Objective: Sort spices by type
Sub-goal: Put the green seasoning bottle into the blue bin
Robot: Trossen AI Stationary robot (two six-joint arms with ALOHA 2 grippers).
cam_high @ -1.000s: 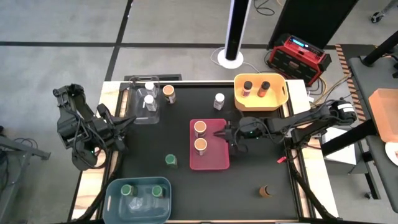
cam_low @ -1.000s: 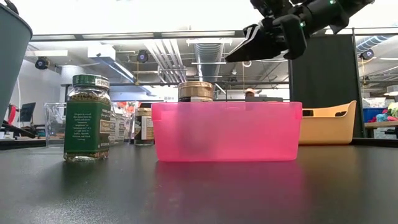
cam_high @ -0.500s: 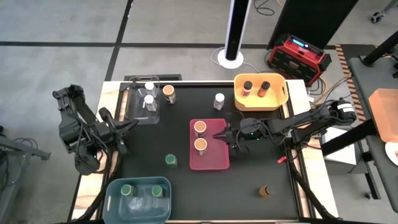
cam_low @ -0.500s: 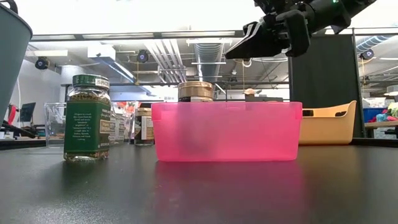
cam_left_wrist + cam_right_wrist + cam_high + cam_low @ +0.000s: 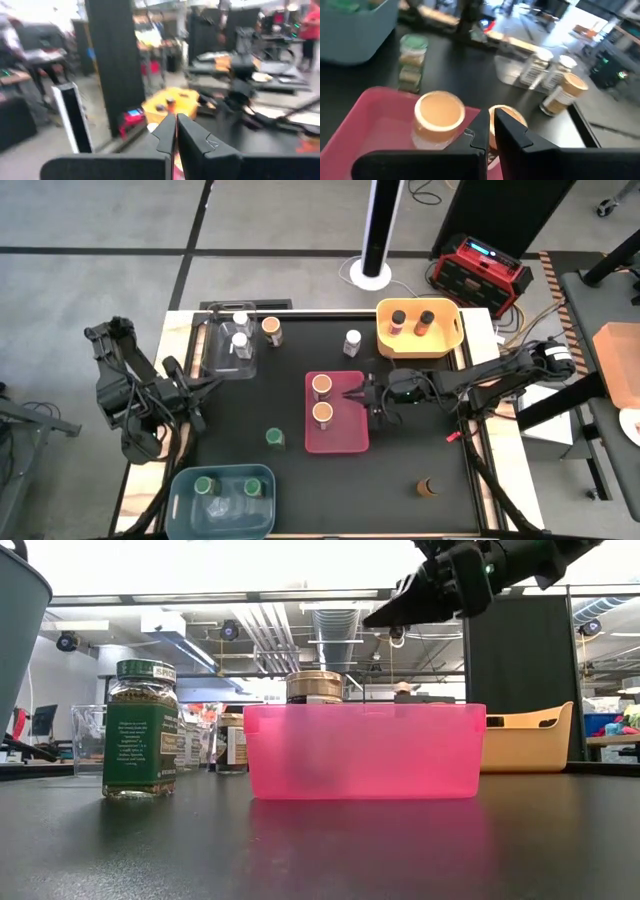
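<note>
The right gripper (image 5: 353,393) hangs over the right edge of the pink bin (image 5: 336,438), its fingers pressed together and holding nothing. Two orange-lidded jars (image 5: 322,387) stand inside that bin, one behind the other. A green-lidded jar (image 5: 275,438) stands alone on the table (image 5: 400,470) just left of the pink bin (in the low view it shows as the nearest jar, left of the pink wall). Two white-lidded jars (image 5: 240,340) sit in the clear bin (image 5: 222,365) at the far left, with another orange-lidded jar (image 5: 271,330) just right of it. A lone white-lidded jar (image 5: 352,342) stands near the yellow bin (image 5: 450,330), which holds two dark-lidded jars (image 5: 398,320). The blue bin (image 5: 185,485) at the near left holds two green-lidded jars. A dark-lidded jar (image 5: 427,487) lies near the right front. The left gripper (image 5: 210,377) waits at the table's left edge, fingers closed on nothing.
</note>
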